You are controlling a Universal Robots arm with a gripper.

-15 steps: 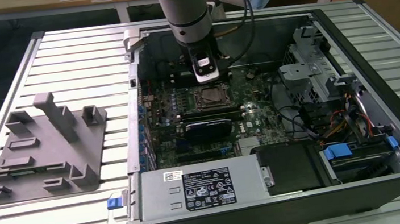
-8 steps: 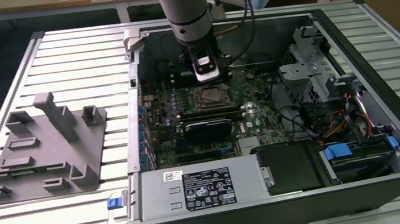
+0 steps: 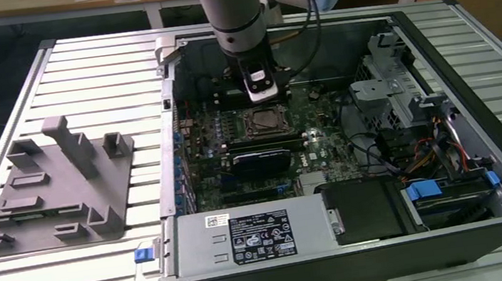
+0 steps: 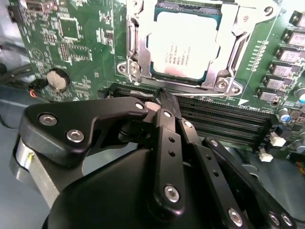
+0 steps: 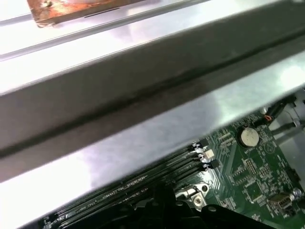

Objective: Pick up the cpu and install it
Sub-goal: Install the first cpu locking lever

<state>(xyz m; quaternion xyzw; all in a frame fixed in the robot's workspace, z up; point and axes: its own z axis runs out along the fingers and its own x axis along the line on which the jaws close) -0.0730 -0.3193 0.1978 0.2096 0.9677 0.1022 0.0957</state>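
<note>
Slatted metal table (image 3: 76,277) under an open computer case (image 3: 362,263) lying on its side; grey moulded tray (image 3: 51,190) sits well apart on the exterior view's left. I see the arm (image 3: 235,13) reaching down into the case, gripper (image 4: 164,98) hanging over the motherboard (image 4: 81,52). In the second wrist view its black fingers (image 4: 167,129) are pressed together, nothing between them. The cpu (image 4: 185,46) is seated in its socket frame (image 4: 136,52), silvery top up, just beyond the fingertips. Memory slots (image 4: 224,112) lie between the two. Coin battery (image 4: 57,79) off to one side.
</note>
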